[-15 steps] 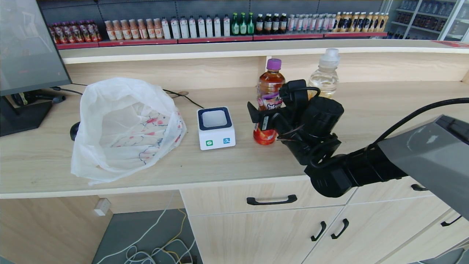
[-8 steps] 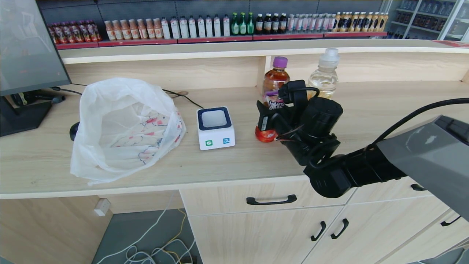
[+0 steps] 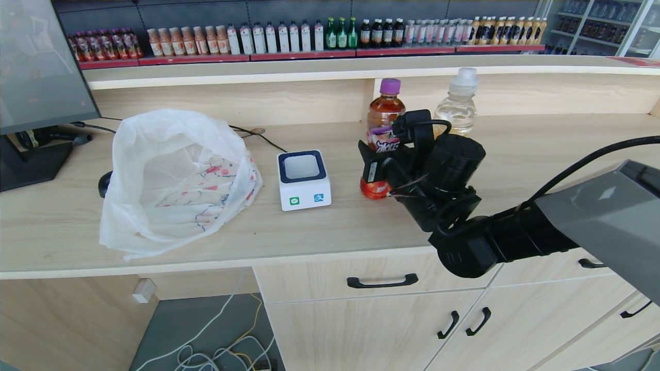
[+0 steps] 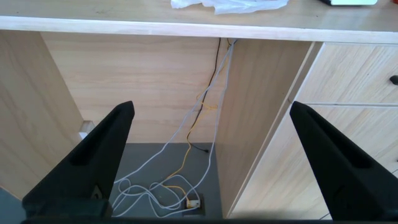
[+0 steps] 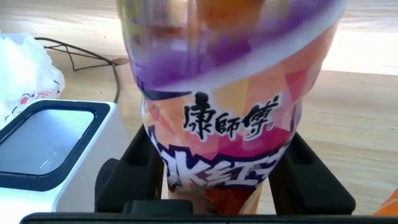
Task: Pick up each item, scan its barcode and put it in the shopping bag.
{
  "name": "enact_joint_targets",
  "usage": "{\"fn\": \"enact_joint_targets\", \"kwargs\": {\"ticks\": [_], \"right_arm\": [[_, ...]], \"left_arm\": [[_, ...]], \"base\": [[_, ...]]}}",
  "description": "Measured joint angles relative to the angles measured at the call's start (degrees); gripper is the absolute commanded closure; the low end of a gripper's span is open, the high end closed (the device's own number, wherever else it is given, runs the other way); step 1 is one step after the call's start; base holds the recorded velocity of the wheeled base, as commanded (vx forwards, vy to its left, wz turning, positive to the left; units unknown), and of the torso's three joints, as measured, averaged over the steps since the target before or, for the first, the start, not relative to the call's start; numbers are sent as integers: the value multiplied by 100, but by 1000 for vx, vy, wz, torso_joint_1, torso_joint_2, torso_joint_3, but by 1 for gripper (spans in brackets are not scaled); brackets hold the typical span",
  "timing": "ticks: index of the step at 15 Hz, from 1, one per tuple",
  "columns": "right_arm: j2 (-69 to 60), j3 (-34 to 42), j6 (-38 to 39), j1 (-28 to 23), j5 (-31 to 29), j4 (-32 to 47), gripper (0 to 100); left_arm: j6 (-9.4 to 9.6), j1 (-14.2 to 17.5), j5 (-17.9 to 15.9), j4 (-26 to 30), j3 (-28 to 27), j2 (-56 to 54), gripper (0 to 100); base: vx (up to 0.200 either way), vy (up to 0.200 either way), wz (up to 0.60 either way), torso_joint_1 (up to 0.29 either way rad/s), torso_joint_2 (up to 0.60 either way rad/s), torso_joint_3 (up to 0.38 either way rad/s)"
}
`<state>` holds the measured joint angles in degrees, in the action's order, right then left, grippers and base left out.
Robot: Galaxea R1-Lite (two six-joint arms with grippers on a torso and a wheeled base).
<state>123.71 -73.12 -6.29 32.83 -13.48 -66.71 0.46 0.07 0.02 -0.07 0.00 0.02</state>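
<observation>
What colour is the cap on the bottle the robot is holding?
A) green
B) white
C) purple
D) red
C: the bottle gripped by the right gripper has a purple cap on top.

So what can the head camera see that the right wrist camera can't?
Head camera's extras: the clear bottle at the back, the monitor, the shelf of drinks and the drawers. Right wrist camera's extra: both fingers of the right gripper pressed on either side of the tea bottle. Both share the tea bottle, the white scanner, a bit of the shopping bag and the counter.
</observation>
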Motion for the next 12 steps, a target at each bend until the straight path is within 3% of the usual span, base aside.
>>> {"fn": "enact_joint_targets", "kwargs": {"ticks": [7, 12], "right_arm": [[-240, 143, -121, 363, -6, -16, 100], [-1114, 1417, -260, 791, -1, -24, 100]], "left_arm": [[-2, 0, 0, -2, 0, 0, 0], [-2, 0, 2, -2, 0, 0, 0]], "base": [[0, 0, 0, 0, 0, 0], [0, 0, 0, 0, 0, 0]]}}
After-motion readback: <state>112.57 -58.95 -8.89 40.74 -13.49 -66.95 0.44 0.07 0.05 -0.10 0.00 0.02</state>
